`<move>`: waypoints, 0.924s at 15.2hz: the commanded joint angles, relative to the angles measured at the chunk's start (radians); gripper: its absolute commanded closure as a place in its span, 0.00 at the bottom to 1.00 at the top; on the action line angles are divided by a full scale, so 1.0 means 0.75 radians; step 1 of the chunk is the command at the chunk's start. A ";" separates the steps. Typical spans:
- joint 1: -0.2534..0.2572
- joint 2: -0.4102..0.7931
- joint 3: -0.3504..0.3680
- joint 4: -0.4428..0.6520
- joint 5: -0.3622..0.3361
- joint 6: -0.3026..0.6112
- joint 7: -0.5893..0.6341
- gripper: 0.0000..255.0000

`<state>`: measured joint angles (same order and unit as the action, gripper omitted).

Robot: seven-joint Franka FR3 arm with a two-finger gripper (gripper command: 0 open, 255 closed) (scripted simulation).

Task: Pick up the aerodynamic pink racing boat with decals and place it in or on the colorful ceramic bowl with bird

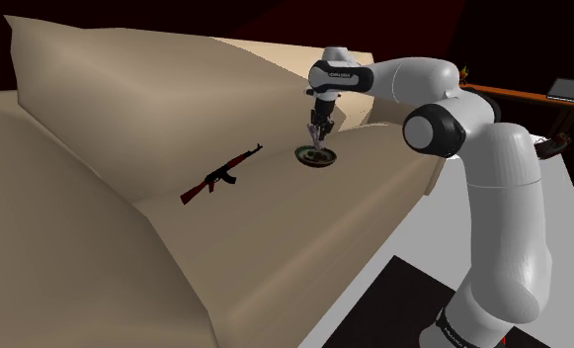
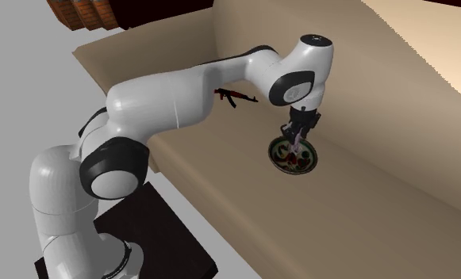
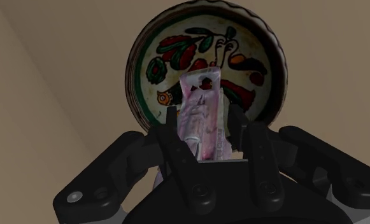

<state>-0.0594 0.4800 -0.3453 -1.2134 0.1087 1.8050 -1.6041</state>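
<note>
Your black two-finger pincer (image 3: 204,124) is closed part-way on the slim pink and white racing boat (image 3: 202,105), one finger on each flank. It holds the boat lengthwise, pointing away from the pincer. Directly under the pincer lies the round, dark-rimmed bowl (image 3: 263,48), painted inside with red, green and orange figures. The boat's far end hangs over the painted inside, near its middle.

In the second exterior view the pincer (image 2: 300,133) hangs just above the bowl (image 2: 278,157), with the boat (image 2: 299,144) reaching down towards it. You cannot tell from any view whether the boat's tip touches the bowl.

The bowl sits on the seat of a beige sofa (image 2: 363,186), between the seat's front edge and the backrest, with bare cushion all round it. In the shoulder view the seat (image 1: 304,222) runs wide and open on the near side of the pincer (image 1: 319,131). The sofa's tall backrest (image 1: 126,109) rises beyond it. A red and black toy rifle (image 1: 221,175) lies well apart from the pincer, close under the backrest.

The pincer's body hides the boat's rear end and the bowl's nearest rim in the wrist view. The boat's markings are blurred. In the shoulder view the boat and the bowl (image 1: 316,158) are too small to read in detail.
</note>
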 commanded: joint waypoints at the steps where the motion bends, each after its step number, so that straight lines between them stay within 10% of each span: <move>1: 0.006 -0.009 0.000 -0.049 -0.002 0.041 0.000 1.00; 14: 0.017 -0.015 0.002 -0.160 -0.003 0.146 0.001 1.00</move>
<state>-0.0470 0.4688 -0.3438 -1.3338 0.1064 1.9140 -1.6035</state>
